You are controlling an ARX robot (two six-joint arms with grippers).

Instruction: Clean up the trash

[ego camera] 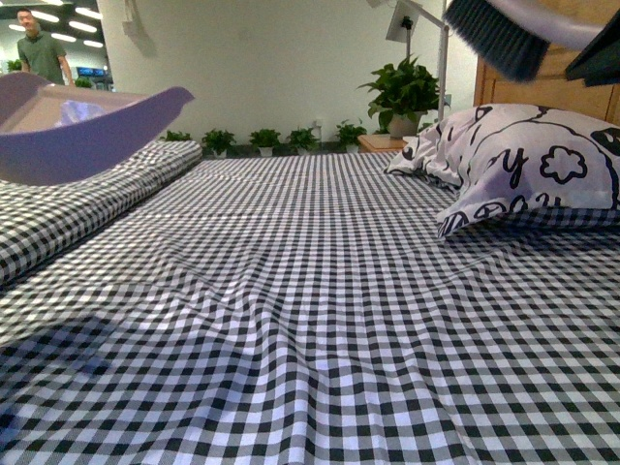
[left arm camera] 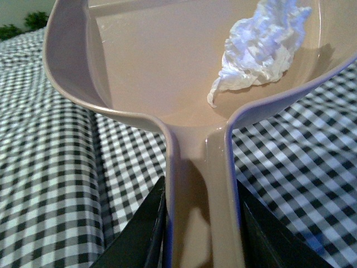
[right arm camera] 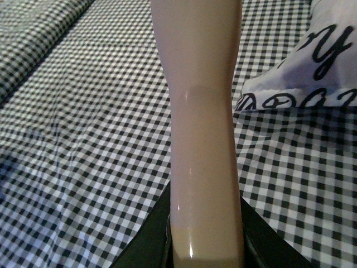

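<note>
The trash (left arm camera: 259,47), a crumpled white paper wad, lies inside the pale pinkish-beige dustpan (left arm camera: 150,61). My left gripper (left arm camera: 203,223) is shut on the dustpan's handle and holds the pan in the air above the checked bed; the pan shows at the upper left of the front view (ego camera: 82,126). My right gripper (right arm camera: 206,234) is shut on the beige handle of the brush (right arm camera: 203,100). The brush's dark bristles (ego camera: 494,37) hang high at the upper right of the front view.
A black-and-white checked sheet (ego camera: 310,310) covers the bed. A white pillow with black cartoon prints (ego camera: 528,165) lies at the right. A folded checked blanket (ego camera: 87,203) lies at the left. Potted plants (ego camera: 402,92) and a person (ego camera: 41,48) stand beyond the bed.
</note>
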